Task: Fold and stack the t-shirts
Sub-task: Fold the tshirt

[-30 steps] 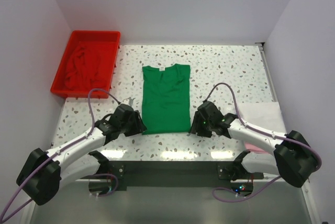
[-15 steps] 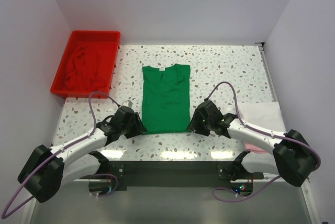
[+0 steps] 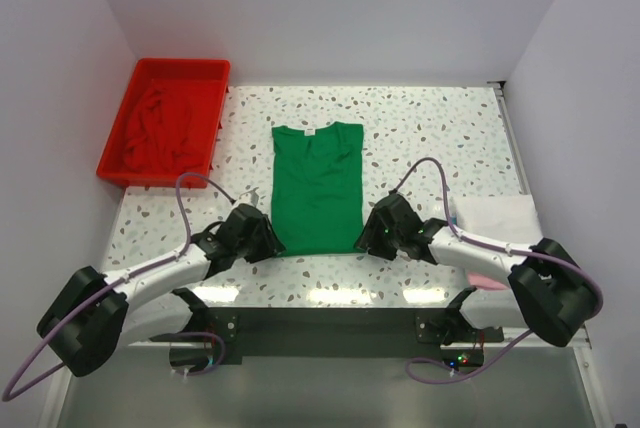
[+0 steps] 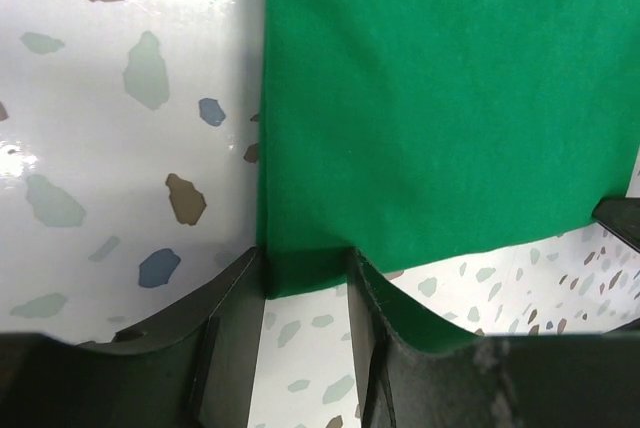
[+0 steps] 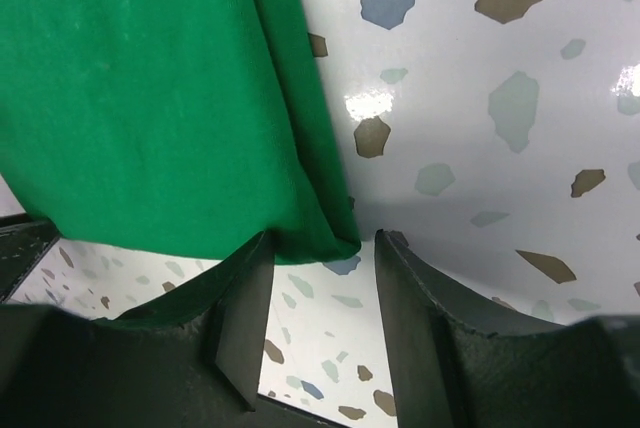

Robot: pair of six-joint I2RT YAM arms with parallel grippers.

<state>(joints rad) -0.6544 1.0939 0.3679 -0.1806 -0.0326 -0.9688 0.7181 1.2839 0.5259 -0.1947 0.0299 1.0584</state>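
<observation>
A speckled white table (image 3: 430, 128) fills the middle of the top view, with pale walls on three sides. The green t-shirt (image 3: 318, 188) lies flat near its centre, folded into a tall narrow rectangle with the neck at the far end and the hem nearest the arms.

At the far left corner sits a red tray (image 3: 180, 65), and a dark red t-shirt (image 3: 160, 128) lies crumpled inside it. At the right edge of the table a white t-shirt (image 3: 497, 216) lies folded, well apart from the green one. A bit of pink cloth (image 3: 483, 279) shows just nearer than it, probably another shirt, though the right arm hides most of it.

Both arms reach in low towards the green shirt's hem. The left gripper (image 3: 268, 241) is at the near left corner of the shirt. In the left wrist view its fingers (image 4: 240, 308) stand apart on either side of that corner, and the cloth lies in the gap between them, not squeezed. The right gripper (image 3: 368, 238) is at the near right corner. Its fingers (image 5: 410, 288) are also spread, with the folded corner of the shirt lying between them on the table.

A small white label (image 3: 311, 131) shows inside the shirt's neckline.
</observation>
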